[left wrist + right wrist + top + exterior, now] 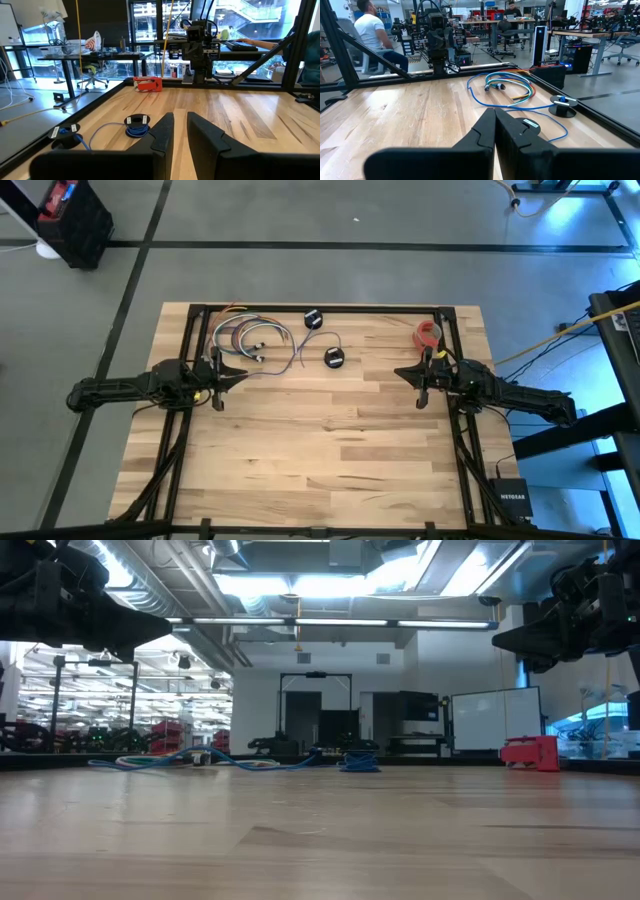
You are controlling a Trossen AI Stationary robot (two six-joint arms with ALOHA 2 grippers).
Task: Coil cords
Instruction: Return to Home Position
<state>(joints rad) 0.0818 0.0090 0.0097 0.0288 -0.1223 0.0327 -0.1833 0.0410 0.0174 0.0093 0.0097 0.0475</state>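
A thin bluish cord (297, 356) (481, 102) lies slack on the wood at the far middle of the table. It runs toward a black round puck (334, 357) (136, 121). A second puck (313, 318) (563, 101) lies near the far rail. A loose loop of coloured cables (250, 336) (509, 81) lies to their left. A red tape dispenser (428, 333) (148, 84) rests at the far right. My left gripper (243, 372) (180, 125) hovers level at the left with a narrow gap between its fingers. My right gripper (398, 370) (495, 120) hovers level at the right, shut and holding nothing.
A black frame rail (320, 308) borders the table's far edge and sides. The near half of the wooden top (320, 460) is bare. A small black box (510, 496) sits off the near right corner. A seated person (370, 30) shows beyond the table.
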